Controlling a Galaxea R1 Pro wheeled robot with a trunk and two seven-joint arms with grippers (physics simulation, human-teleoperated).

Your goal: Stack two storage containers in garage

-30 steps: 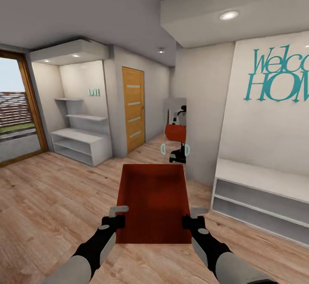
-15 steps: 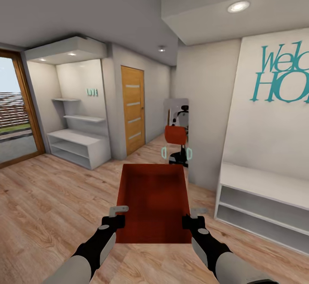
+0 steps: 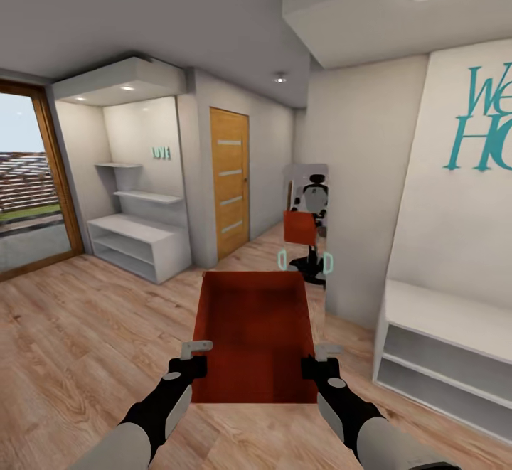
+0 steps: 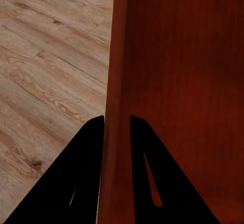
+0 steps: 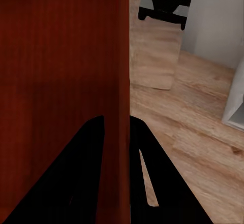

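Observation:
I hold one orange-red storage container (image 3: 254, 331) level in front of me, above the light wood plank floor (image 3: 85, 328). My left gripper (image 3: 193, 358) is shut on its left wall, and my right gripper (image 3: 316, 360) is shut on its right wall. The left wrist view shows that gripper (image 4: 117, 120) with its dark fingers pinching the container's wall (image 4: 118, 82). The right wrist view shows the right gripper (image 5: 117, 120) pinching the opposite wall of the container (image 5: 61, 56). The second container is out of view.
An orange-wood door (image 3: 230, 182) with four glass slits stands ahead at the left. A wall mirror (image 3: 307, 232) straight ahead reflects me. White shelving (image 3: 139, 242) fills the left alcove, a white bench unit (image 3: 448, 342) lines the right wall, and a wood-framed glass door (image 3: 28, 185) is far left.
The whole view has shifted: door, mirror and wall lettering slid right and grew slightly, so the camera moved. The container stays held the same way in both grippers.

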